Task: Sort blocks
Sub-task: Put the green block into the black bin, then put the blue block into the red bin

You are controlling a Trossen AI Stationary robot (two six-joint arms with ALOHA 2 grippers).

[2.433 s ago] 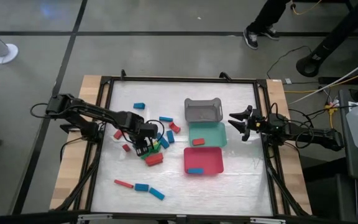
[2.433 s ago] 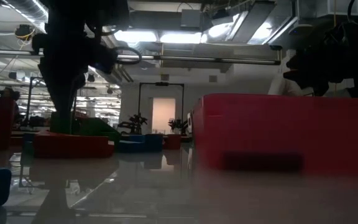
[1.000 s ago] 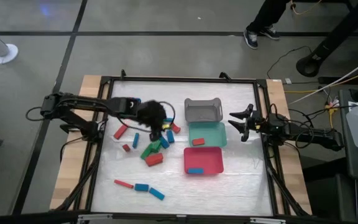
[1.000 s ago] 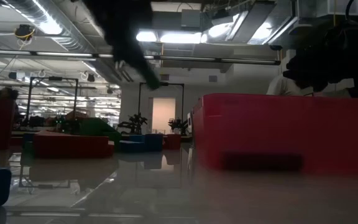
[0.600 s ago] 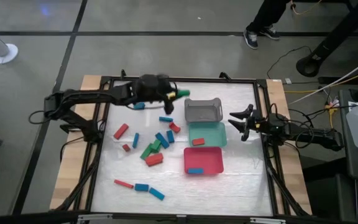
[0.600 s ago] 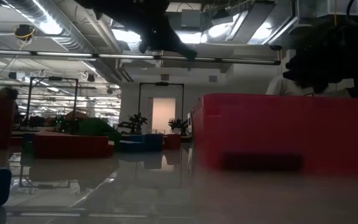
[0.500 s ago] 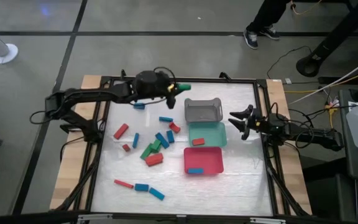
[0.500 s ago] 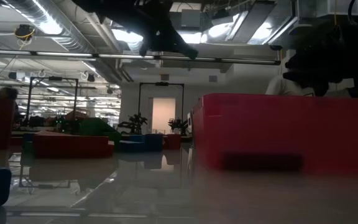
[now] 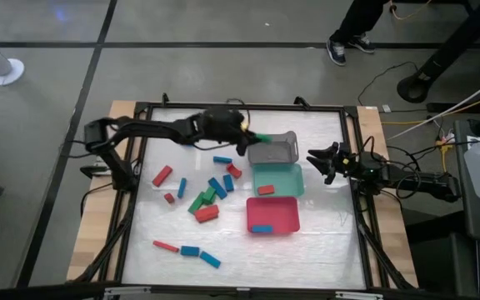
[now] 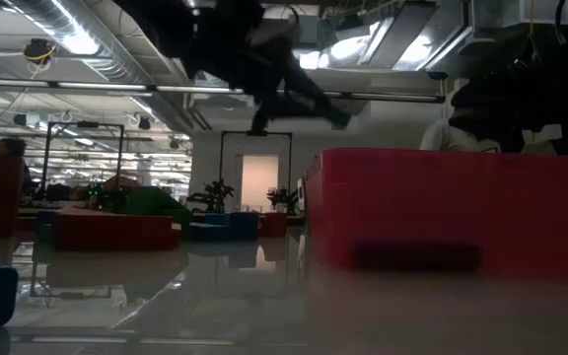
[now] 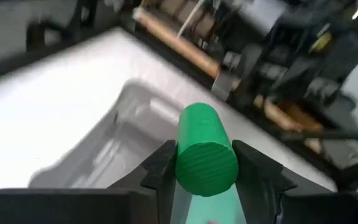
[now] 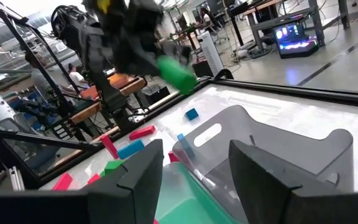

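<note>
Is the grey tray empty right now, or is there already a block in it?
Empty: the grey rectangular tray shows only bare floor in the high and wrist views. The left gripper holds the green cylindrical block at its edge.

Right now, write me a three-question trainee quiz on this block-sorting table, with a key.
1. True or false: the left gripper is shut on a green block.
2. Which tray lies nearest the block being carried? A) grey tray B) teal tray C) red tray
3. Fill in: the red tray holds one ____ block, and the teal tray holds one ____ block.

Key:
1. True. The left wrist view shows the green block clamped between both fingers.
2. A. The block hangs at the grey tray's left rim.
3. blue; red. The right gripper waits open at the table's right edge.
</note>
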